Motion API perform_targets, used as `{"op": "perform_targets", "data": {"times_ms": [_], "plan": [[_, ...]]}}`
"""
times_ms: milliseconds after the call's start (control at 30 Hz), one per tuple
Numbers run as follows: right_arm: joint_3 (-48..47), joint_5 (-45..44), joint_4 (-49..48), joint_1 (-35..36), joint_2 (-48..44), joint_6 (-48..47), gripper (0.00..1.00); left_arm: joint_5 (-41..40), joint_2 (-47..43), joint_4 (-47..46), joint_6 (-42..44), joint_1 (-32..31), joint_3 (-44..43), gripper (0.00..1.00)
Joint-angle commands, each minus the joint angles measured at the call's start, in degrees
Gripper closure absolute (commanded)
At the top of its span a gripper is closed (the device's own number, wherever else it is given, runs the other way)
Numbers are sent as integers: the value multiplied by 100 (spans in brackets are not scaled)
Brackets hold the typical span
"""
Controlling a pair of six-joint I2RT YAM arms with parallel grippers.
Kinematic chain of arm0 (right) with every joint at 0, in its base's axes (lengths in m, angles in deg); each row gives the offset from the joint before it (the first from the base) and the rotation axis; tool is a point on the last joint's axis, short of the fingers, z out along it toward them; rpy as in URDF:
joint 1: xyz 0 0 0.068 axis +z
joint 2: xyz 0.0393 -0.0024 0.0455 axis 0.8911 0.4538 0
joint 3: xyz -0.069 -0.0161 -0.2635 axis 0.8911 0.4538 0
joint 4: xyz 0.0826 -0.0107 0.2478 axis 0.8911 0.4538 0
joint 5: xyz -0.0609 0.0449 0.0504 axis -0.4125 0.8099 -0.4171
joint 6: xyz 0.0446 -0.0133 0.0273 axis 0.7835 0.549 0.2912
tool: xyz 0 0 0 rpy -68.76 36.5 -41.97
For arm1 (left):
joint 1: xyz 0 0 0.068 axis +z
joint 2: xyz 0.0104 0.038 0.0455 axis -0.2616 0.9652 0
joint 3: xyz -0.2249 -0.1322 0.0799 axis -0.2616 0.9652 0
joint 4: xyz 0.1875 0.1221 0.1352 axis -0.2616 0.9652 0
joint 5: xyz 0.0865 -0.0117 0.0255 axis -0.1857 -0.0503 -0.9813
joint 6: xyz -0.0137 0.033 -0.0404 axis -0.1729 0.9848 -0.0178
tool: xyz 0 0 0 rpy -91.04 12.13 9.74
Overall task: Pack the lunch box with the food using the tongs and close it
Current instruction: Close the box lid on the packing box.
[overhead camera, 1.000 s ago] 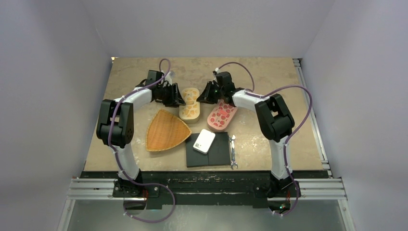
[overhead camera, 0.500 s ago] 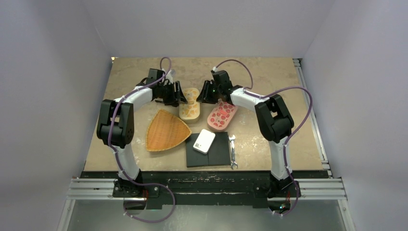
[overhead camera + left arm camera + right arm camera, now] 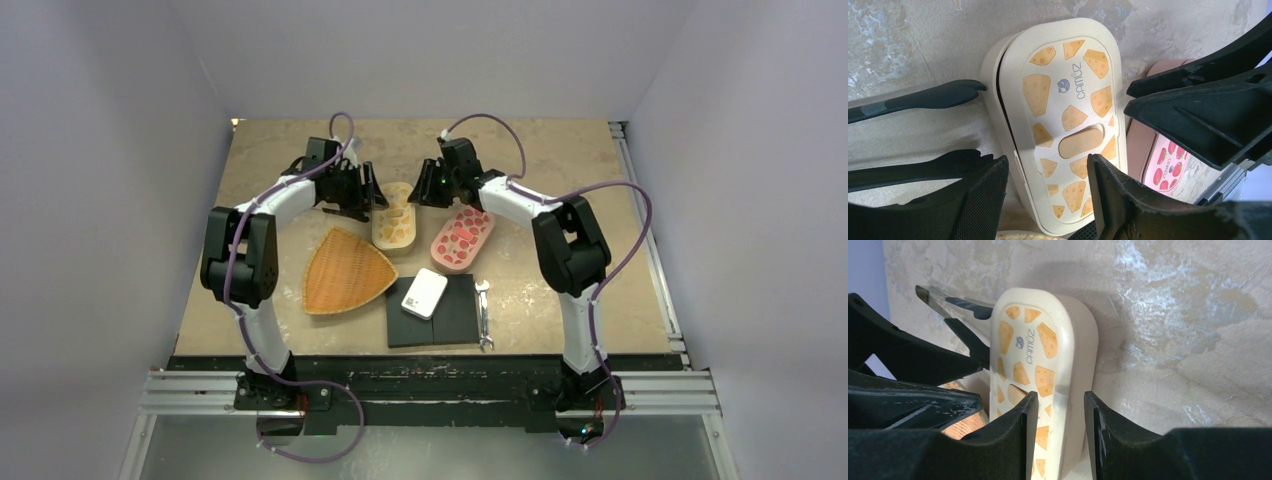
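The left hand (image 3: 1047, 167) is hovering with fingers wide apart over the lidded cheese-print lunch box (image 3: 1068, 80), gripping nothing. The tongs (image 3: 923, 97) are lying beside one finger on the surface. The right hand (image 3: 1060, 397), fingers apart, is straddling the box's edge.

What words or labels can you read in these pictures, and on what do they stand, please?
"CAMUZ": on the cheese-patterned lid.
Strawberry-patterned lid: small print, likely the same brand, too small to be sure.
White card's dark mark: too small to read.
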Motion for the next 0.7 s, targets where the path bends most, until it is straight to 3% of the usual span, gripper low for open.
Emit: {"op": "perform_targets", "data": {"times_ms": [0, 667], "plan": [[-390, -32, 89, 6, -186, -111, 59, 18, -104, -152, -137, 53, -281, 42], [-827, -374, 313, 6, 326, -151, 64, -45, 223, -191, -137, 53, -431, 43]]}}
